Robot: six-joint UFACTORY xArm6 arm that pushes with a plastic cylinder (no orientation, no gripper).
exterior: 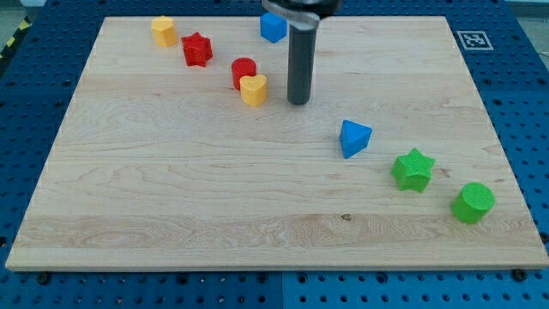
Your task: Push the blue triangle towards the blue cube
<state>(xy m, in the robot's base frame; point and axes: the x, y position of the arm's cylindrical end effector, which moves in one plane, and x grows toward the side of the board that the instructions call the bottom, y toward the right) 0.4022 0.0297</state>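
The blue triangle lies right of the frame's centre on the wooden table, with the green star further toward the lower right and the green cylinder beyond that. The blue cube sits at the top edge of the frame, a little left of centre, partly behind the arm's dark housing. My tip rests on the table in the upper middle of the frame, between the two blue blocks and touching neither: the cube is above and slightly left of it, the triangle below and to its right. The yellow heart and red cylinder are just to the tip's left; the red star and yellow hexagon-like block are in the upper left. There is no pincer on this arm, only the rod, so open or closed does not apply. The relation that matters: the tip stands on the cube side of the triangle, which I judge the wrong side for pushing. It would need to circle to the triangle's lower right, short of the green star, and then drive up and left along the line toward the cube.
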